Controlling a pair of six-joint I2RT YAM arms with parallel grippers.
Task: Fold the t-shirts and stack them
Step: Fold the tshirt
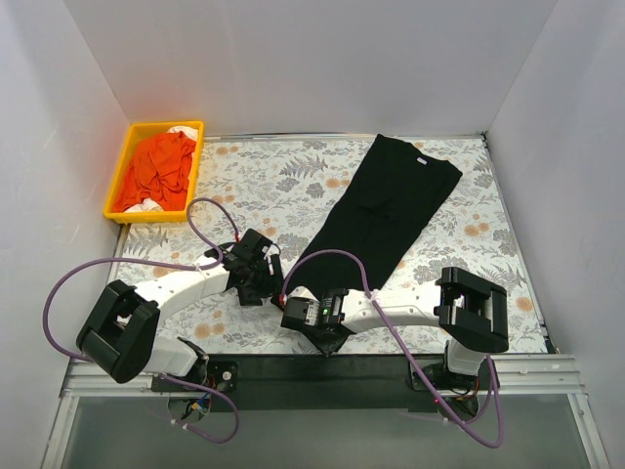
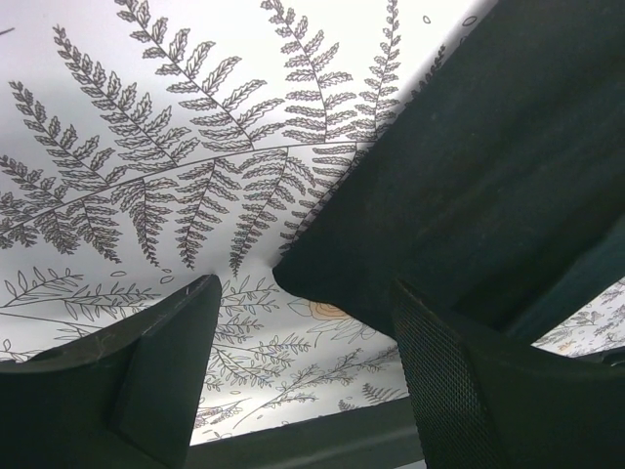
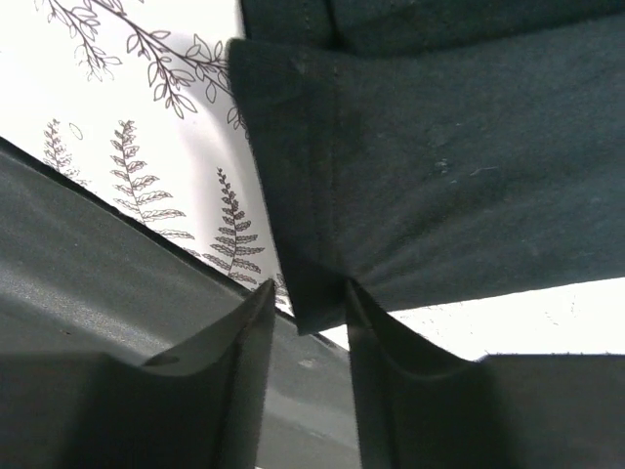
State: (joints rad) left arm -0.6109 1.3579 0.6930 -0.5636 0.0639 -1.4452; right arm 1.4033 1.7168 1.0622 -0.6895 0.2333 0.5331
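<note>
On floral table (image 1: 293, 186) | black t-shirt (image 1: 386, 210) folded lengthwise, lying diagonal | left fingers (image 2: 166, 371) spread | right fingers (image 3: 234, 381) closing on it

The tee (image 1: 391, 210) is plain black, with a small white label (image 1: 420, 159) at the neck. The table (image 1: 283, 181) is white, printed all over with grey ferns and leaves and scattered pale orange flowers; close up, the ferns are fine dark line drawings. The tray (image 1: 119, 176) is yellow and holds bright orange cloth (image 1: 161, 166), with bits of white cloth (image 1: 182, 130) at its ends. The arms (image 1: 186, 283) are white with black joints. The left pincer (image 2: 305, 293) and right pincer (image 3: 311, 293) are black. The cables (image 1: 98, 266) are purple. The walls (image 1: 293, 59) are pale grey-white.
</note>
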